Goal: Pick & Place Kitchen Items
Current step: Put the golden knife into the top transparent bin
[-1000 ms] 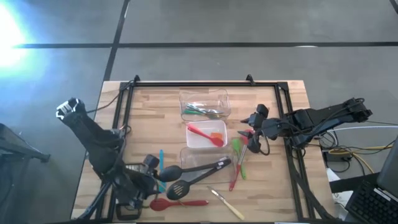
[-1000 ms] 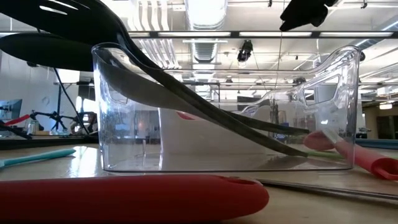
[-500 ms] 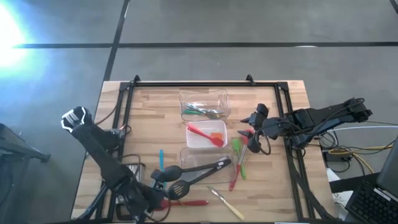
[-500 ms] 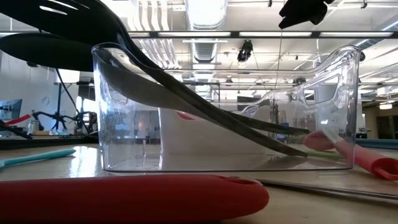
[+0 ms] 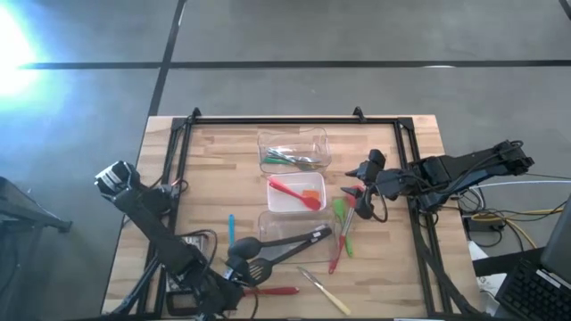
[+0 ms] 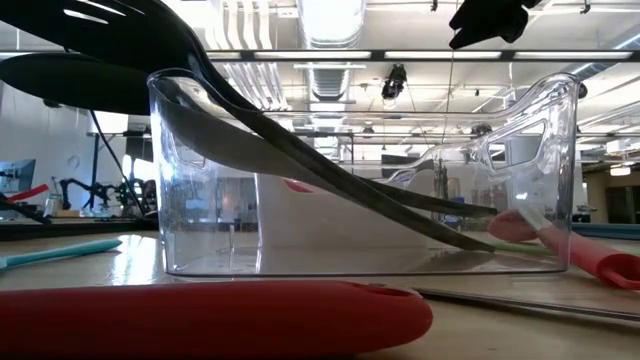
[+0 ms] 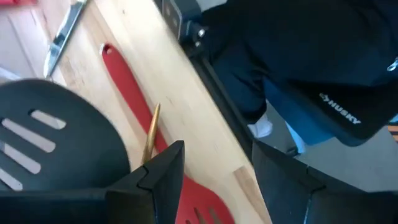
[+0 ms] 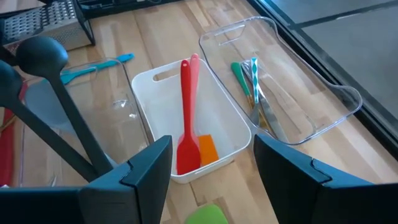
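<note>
A red spatula [image 5: 266, 290] lies flat near the table's near edge; its handle [image 7: 119, 70] and slotted head show in the left wrist view. My left gripper [image 5: 234, 283] hangs open just above that head, its fingers [image 7: 163, 171] on either side. A black ladle and a black slotted spoon [image 5: 284, 248] lean over the left rim of the near clear tub [image 5: 314, 252]. My right gripper [image 5: 355, 183] waits open at the right, over the loose utensils beside the white tub [image 8: 147, 109], which holds red spatulas [image 8: 186, 115].
The far clear tub [image 5: 293, 150] holds green, teal and metal tools. A teal tool [image 5: 230, 234], green and red utensils [image 5: 343, 230] and a wood-handled knife [image 5: 326, 291] lie loose on the wood. A steel grater [image 8: 57, 22] stands at the left. A black frame [image 5: 268, 120] rims the table.
My left gripper has sunk and moved toward the table's near edge and rightward, tipping further down, until it stands over the red spatula's head. Its fingers have stayed apart. The utensils lie as before.
</note>
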Action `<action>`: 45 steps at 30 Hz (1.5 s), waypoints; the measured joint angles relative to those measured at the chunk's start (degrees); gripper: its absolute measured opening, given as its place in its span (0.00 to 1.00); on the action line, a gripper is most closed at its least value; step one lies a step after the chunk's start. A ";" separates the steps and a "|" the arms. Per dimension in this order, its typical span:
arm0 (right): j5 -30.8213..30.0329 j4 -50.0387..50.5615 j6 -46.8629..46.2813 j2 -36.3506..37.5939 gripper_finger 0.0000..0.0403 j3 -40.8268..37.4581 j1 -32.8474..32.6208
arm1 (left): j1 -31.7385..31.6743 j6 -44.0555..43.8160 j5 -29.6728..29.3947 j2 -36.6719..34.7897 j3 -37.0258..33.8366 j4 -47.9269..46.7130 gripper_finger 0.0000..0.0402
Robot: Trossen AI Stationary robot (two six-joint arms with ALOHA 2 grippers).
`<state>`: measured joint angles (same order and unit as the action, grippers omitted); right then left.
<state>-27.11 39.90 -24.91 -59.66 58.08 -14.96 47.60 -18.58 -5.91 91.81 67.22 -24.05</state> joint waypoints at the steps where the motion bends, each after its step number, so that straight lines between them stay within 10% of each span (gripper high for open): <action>1: 0.00 0.00 0.00 0.00 0.54 0.00 0.00 | -0.32 -0.02 0.52 0.35 -0.02 0.01 0.48; 29: 0.07 0.10 1.45 -0.02 0.54 -0.02 0.00 | -6.20 7.48 0.14 2.58 -3.83 -8.01 0.48; 45: 0.00 0.02 2.40 -0.02 0.54 -0.03 1.01 | -1.40 14.57 -4.33 8.55 5.68 -12.63 0.37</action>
<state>-27.11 39.92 -22.50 -59.68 58.05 -13.96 46.19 -4.02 -10.24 100.35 72.91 -36.68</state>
